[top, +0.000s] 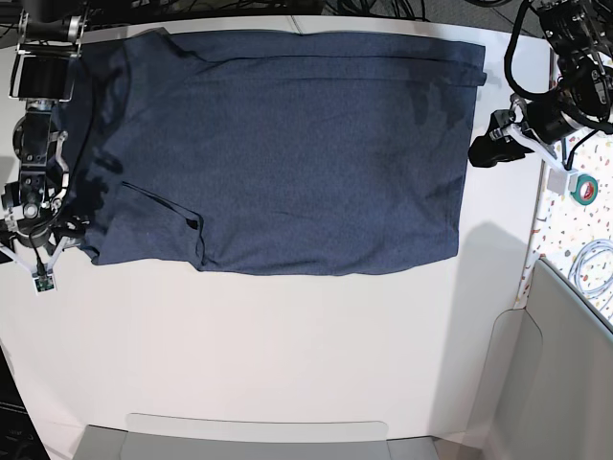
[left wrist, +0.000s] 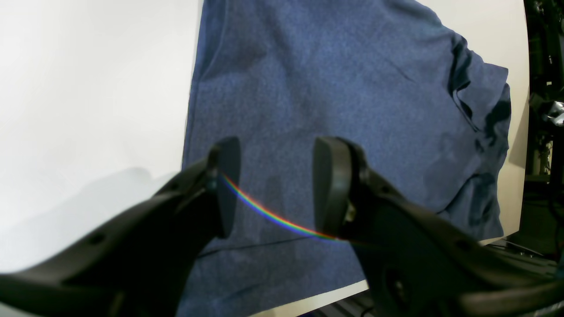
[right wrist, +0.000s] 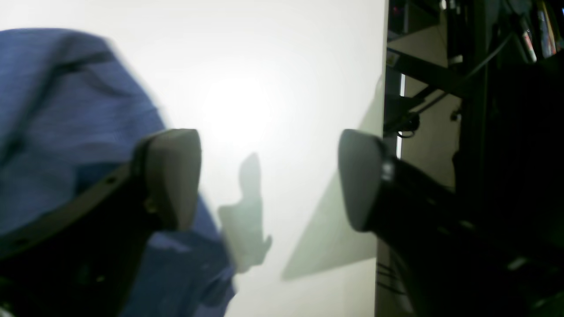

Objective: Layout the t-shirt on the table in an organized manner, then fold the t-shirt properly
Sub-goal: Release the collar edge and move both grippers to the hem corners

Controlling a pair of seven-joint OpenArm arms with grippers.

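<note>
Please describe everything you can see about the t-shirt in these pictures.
The t-shirt is dark navy, heathered cloth, plain side up with no lettering showing. It lies spread sideways across the far part of the white table, mostly flat. One sleeve end is creased and partly folded over near the right gripper. The hem end is straight, beside the left gripper. Neither gripper holds it.
</note>
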